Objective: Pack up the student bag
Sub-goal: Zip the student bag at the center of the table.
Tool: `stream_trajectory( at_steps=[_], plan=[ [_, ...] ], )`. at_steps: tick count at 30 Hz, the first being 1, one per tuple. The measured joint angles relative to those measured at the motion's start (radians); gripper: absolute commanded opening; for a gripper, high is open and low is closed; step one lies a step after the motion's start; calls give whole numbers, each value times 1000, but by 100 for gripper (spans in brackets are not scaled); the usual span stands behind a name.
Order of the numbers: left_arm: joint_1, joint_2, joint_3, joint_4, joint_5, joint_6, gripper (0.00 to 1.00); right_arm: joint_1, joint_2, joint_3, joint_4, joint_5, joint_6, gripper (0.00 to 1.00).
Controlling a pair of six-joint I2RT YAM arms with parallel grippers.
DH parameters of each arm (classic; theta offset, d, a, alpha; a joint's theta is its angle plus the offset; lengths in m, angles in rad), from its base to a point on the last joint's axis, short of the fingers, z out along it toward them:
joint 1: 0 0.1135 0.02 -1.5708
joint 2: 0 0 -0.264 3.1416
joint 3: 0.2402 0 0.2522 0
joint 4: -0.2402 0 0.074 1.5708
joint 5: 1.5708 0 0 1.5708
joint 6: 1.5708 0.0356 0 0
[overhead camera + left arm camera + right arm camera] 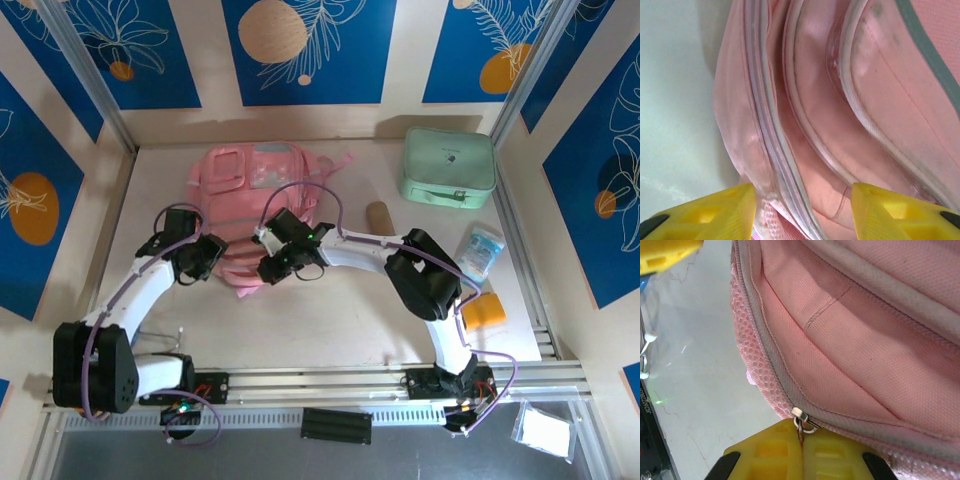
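Student bag (pixel 250 175) lay flat on the table's left half, toward the back, long axis near-to-far
Zip end faced the arms; right gripper (pixel 801 442) clamped the zip pull (pixel 801 417), left gripper (pixel 804 205) stood half open astride its edge, holding nothing

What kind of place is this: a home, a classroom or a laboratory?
Most likely a laboratory robot cell: the left arm and right arm are bolted to an aluminium rail, blue panels wall in the white table, and the pink backpack and mint green case look staged.
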Motion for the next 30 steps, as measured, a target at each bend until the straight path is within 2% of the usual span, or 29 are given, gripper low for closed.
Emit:
stream_trajectory(
  at_steps=[7,13,18,21,25,30],
  plan=[
    [-51,20,-1,-49,-45,-71,49,2,1,0,4,-3,17,0],
    [-79,114,1,-24,-47,-78,54,2,1,0,4,-3,18,0],
    [-85,183,14,-6,-41,-71,53,2,1,0,3,1,18,0],
    [-86,193,16,4,-41,-67,42,2,1,0,4,5,18,0],
    [-88,196,15,5,-45,-65,15,6,-2,-8,3,32,18,0],
    [-92,196,10,20,-34,-52,5,21,-74,-108,50,156,-8,0]
  ],
)
